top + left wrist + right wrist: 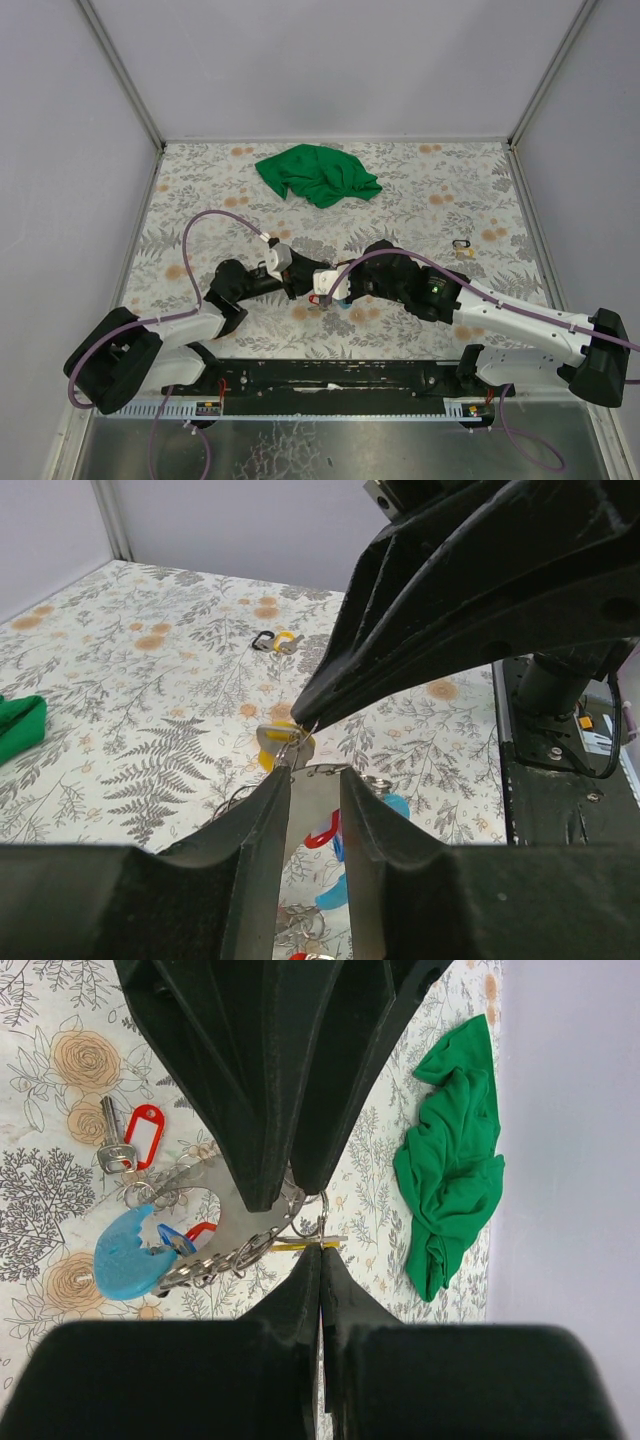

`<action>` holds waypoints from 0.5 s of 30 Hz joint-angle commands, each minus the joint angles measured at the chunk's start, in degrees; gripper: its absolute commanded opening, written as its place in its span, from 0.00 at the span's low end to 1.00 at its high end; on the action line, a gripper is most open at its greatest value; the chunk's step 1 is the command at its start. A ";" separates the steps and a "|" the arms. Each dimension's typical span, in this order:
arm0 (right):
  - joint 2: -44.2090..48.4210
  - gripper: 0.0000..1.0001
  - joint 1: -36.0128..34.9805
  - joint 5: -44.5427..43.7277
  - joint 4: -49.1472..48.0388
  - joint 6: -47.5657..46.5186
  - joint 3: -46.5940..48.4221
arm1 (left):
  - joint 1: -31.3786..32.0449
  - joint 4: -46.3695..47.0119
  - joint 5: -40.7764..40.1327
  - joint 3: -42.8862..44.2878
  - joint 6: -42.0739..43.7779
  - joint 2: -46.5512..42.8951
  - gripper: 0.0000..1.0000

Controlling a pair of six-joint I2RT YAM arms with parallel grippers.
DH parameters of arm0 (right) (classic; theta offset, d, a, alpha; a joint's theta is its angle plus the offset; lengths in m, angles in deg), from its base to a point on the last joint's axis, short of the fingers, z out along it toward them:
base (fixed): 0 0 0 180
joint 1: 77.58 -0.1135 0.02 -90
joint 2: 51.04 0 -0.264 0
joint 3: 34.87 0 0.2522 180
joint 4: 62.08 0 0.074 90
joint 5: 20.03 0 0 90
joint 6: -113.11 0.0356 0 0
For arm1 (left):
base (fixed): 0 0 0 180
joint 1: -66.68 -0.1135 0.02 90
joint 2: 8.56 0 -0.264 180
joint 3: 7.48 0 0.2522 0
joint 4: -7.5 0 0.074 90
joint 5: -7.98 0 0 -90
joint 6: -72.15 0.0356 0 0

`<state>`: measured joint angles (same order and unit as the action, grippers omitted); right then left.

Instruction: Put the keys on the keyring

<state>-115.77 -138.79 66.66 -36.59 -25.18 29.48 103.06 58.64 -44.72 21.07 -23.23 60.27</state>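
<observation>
On the floral bench point(200, 200), toward the middle of its near edge, the keyring point(238, 1225) is clamped between the fingers of the right gripper. The fingers of the right gripper point(328, 293) are pressed together right at it, with the red-tagged key point(112, 1142) and the blue-tagged key point(125, 1260) just beside. A green cloth point(318, 175) is seen by the far edge.

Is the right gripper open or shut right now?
Shut: in the right wrist view the right gripper has its fingertips pressed together with no gap between them.
</observation>
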 commanded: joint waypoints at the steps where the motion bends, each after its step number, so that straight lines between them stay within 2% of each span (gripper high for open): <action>1: 2.23 0.00 0.12 1.51 -3.97 -0.44 1.77 | -1.04 2.17 -3.17 1.01 0.08 -1.15 0.27; 7: 2.41 0.00 0.12 1.64 -3.88 -0.44 1.73 | -1.04 2.33 -3.74 0.72 0.55 -1.94 0.29; 15: 2.24 0.00 0.12 1.73 -3.94 -0.48 1.69 | -1.05 2.73 0.64 2.18 -0.46 0.59 0.29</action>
<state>-115.27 -138.79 67.79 -36.61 -25.18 29.48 102.51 58.42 -46.36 21.42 -23.34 59.92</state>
